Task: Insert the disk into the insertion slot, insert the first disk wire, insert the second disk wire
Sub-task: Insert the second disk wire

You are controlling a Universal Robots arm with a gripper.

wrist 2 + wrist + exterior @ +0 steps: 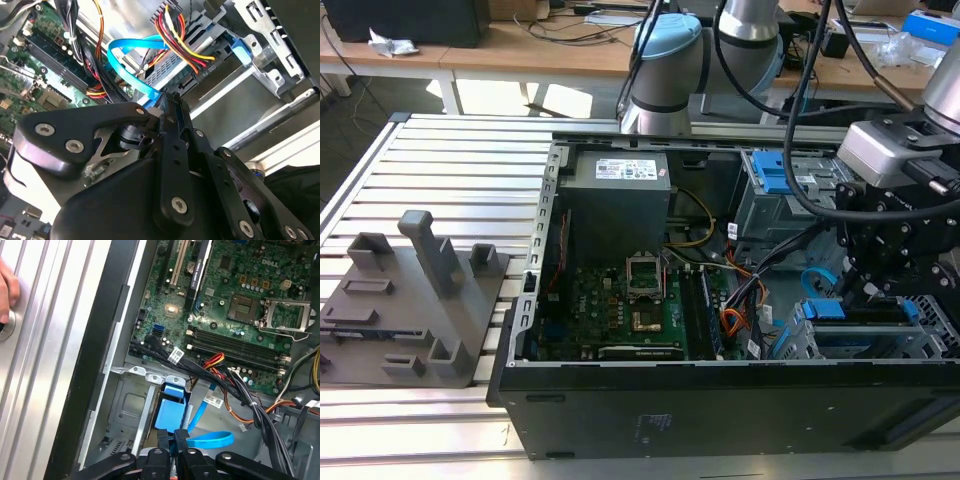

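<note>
Blue caddy frames the disk (170, 412), seated in the insertion slot (131, 405); gripper (173, 436) fingers together, pinching the second disk wire (131, 65). Most labels unreadable.

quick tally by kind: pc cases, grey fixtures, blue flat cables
pc case: 1
grey fixture: 1
blue flat cable: 1
total: 3
</note>
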